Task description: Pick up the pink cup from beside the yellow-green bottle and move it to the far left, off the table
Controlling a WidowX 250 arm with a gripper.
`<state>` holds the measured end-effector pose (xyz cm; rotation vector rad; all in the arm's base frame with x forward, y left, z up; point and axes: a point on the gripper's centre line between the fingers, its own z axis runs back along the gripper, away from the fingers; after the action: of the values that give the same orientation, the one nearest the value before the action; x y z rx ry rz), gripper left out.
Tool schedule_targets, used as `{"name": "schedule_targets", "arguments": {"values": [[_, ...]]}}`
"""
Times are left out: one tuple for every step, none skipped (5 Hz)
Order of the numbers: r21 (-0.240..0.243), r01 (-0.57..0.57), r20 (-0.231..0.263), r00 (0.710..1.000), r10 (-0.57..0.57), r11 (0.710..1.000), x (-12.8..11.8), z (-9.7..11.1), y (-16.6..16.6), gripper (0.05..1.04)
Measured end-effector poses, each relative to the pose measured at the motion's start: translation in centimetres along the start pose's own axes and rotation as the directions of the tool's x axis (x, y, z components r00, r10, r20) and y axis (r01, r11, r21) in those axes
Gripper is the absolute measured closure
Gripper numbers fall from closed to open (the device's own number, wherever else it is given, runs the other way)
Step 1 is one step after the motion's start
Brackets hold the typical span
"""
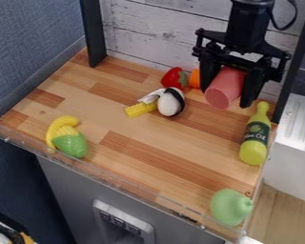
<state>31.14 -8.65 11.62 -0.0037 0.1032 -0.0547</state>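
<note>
1. Banana (55, 127), yellow and curved, lies near the front left edge of the wooden counter (136, 157), just behind the clear rail (129, 183).
2. Corn cob (70, 142), its lower part wrapped in a green husk, lies against the banana on the right-hand side.
3. Yellow stick-shaped piece (140, 110) lies further back, near the middle of the counter; a crumpled white-and-grey piece (151, 96) sits just behind it.
4. White egg-shaped toy (169, 103) with a black band lies at the right end of the yellow piece.
5. Red toy (173, 77) with a green patch sits behind the egg-shaped one, close to the white plank wall (161, 35).
6. Orange piece (194, 78) is just right of the red toy, beside the gripper's left-hand finger in the view.
7. Gripper (226, 96) hangs over the back right part of the counter, pointing down, its jaws clamped on the pink-red cylinder (222, 90). The cylinder is tilted, with its round end turned toward the camera.
8. Yellow-green bottle (254, 150) with a dark label lies by the right edge, neck toward the wall.
9. Pale green rounded toy (229, 207) lies at the front right corner, its small knob pointing right.
</note>
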Motion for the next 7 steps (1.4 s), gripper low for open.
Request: {"name": "schedule_targets", "arguments": {"values": [[-0.01,-0.144,0.018,0.989,0.145,0.989,0.5,1.1,-0.2,0.327],[-0.016,-0.239,0.023,0.971,0.239,0.971,0.6,1.6,-0.3,0.327],[-0.021,-0.239,0.034,0.97,0.24,0.971,1.0,2.1,-0.3,0.327],[-0.014,-0.169,0.031,0.985,0.169,0.986,1.1,2.1,-0.4,0.327],[-0.011,-0.001,0.024,1.0,0.001,1.0,1.3,2.1,0.9,0.327],[-0.006,0.101,0.014,0.995,-0.101,0.995,2.2,2.0,4.8,0.327],[-0.014,0.138,0.013,0.99,-0.138,0.99,2.6,2.1,8.7,0.327]]}}
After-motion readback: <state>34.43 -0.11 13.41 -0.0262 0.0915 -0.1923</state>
